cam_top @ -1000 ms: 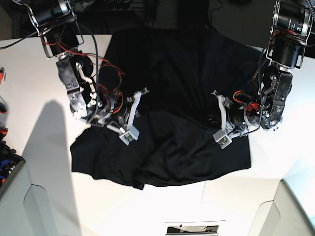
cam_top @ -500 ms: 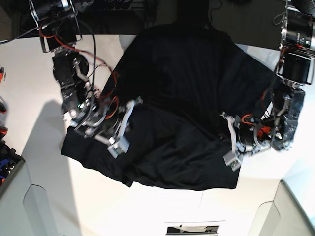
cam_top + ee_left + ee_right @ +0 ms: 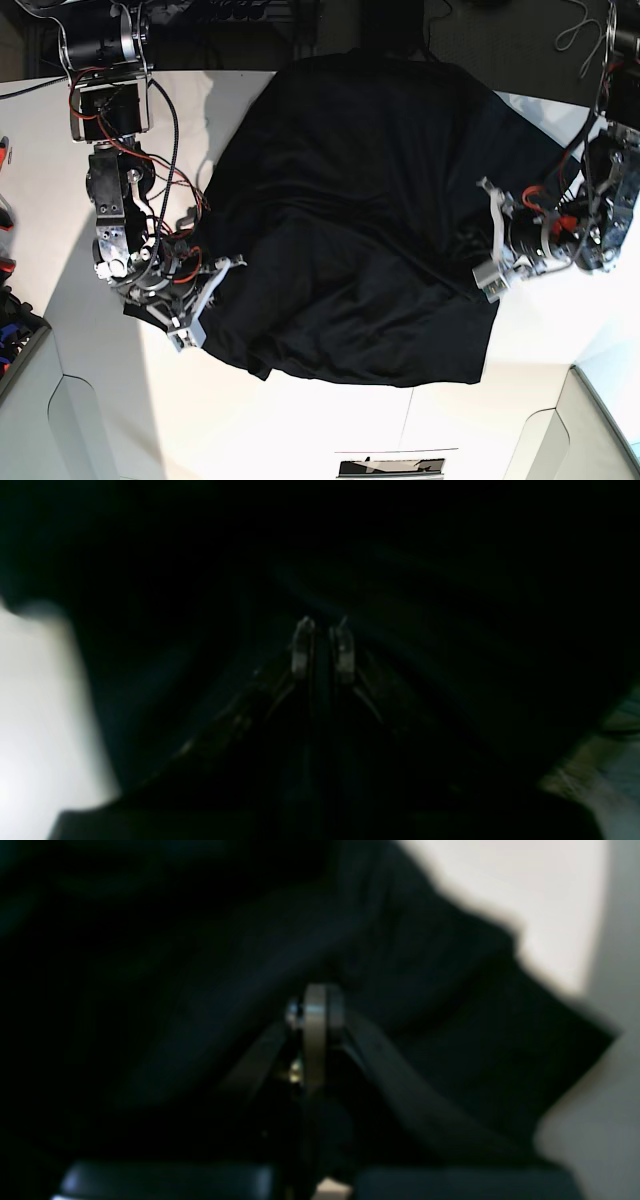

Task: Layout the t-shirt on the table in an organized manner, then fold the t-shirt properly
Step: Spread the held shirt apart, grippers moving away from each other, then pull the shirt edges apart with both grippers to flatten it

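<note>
Clearly only the laying-out is underway: the t-shirt (image 3: 360, 210) lies rumpled across the table (image 3: 60, 200), reaching its far edge. Both the left gripper (image 3: 489, 248) and right gripper (image 3: 205, 300) pinch its fabric; smoothing and folding remain.

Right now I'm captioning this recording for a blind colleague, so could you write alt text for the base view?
A large black soft fabric t-shirt lies rumpled across a smooth white table, pinched at opposite side edges by two robot arms. The right hand grips the shirt's edge on the view's left, the left hand grips the edge on the view's right.
</note>
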### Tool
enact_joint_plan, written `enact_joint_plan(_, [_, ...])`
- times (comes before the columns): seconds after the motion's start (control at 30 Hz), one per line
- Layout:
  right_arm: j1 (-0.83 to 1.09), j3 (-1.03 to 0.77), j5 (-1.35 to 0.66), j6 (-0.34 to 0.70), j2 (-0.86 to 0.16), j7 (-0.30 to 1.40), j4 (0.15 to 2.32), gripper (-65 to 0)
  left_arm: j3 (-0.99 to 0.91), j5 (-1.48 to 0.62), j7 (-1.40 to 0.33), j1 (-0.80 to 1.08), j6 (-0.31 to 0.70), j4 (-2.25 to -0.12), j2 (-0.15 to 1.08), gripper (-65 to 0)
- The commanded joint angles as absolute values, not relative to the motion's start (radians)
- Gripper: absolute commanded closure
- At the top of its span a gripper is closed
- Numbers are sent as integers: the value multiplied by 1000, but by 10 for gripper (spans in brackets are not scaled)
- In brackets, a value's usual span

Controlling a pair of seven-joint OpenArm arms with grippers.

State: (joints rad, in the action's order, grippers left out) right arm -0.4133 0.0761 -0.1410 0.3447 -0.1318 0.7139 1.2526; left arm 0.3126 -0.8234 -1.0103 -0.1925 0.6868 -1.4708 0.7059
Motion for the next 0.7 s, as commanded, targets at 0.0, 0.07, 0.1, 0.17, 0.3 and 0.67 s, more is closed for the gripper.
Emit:
enact_joint_plan(0.0, [-448, 72, -135, 340, -136, 680, 1245, 0, 302, -824, -999, -185, 694, -1484, 723, -61])
enact_joint_plan(0.07, [-448, 72, -104, 340, -136, 668, 1194, 0, 302, -788, -997, -132, 693, -1484, 723, -61])
enact_joint_plan(0.1, [-448, 72, -93, 340, -143, 665, 1172, 0, 302, -763, -990, -111, 693, -1483, 723, -61])
enact_joint_plan(0.17, [-445, 72, -94, 344, -162, 671, 1145, 0, 302, -703, -950, -81, 685, -1474, 723, -60])
enact_joint_plan(0.3, [-412, 72, -130, 344, -225, 701, 1152, 0, 302, -553, -821, -75, 624, -1415, 723, -60])
enact_joint_plan(0.67, [-177, 70, -278, 363, -354, 762, 1369, 0, 302, -354, -774, -252, 610, -1159, 636, -58])
